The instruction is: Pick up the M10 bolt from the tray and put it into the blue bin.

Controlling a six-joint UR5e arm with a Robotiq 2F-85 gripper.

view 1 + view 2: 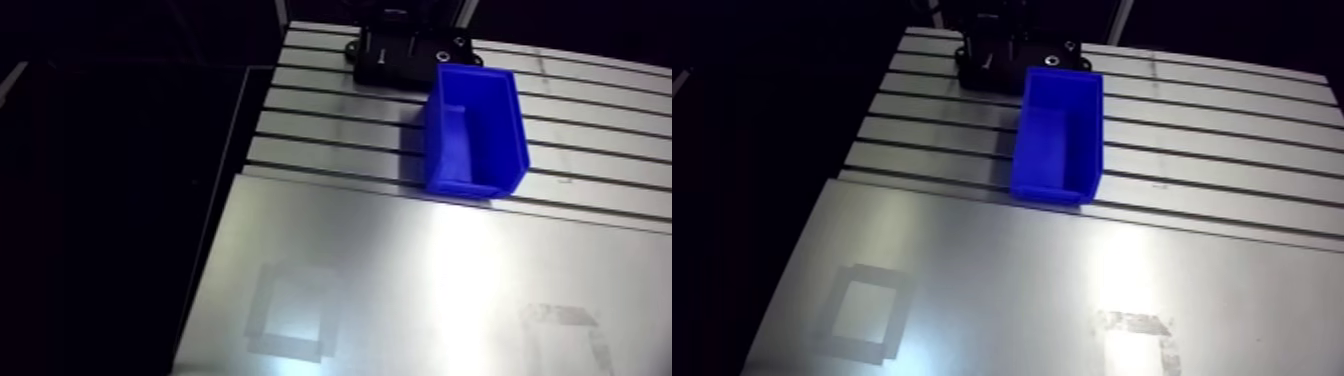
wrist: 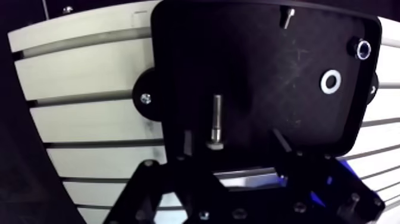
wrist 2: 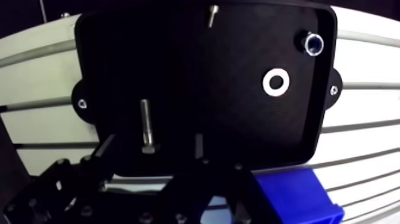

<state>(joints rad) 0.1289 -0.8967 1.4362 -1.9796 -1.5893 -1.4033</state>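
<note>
A silver M10 bolt (image 2: 215,122) lies on the black tray (image 2: 250,71), its head towards the gripper. My gripper (image 2: 233,140) hangs just over the tray, open. The bolt sits between the two dark fingertips (image 2: 188,142), nearer to one of them and touching neither. In the arm view the tray (image 1: 400,55) rests at the far end of the slotted table, and the blue bin (image 1: 470,130) stands right beside it, with nothing visible inside. A corner of the bin (image 3: 297,196) also shows under the gripper in the wrist view.
The tray also holds a flat washer (image 2: 330,81), a nut (image 2: 362,47) and a small screw (image 2: 287,16) at its far side. A shiny metal sheet (image 1: 400,280) with square tape outlines (image 1: 862,310) covers the near part of the table.
</note>
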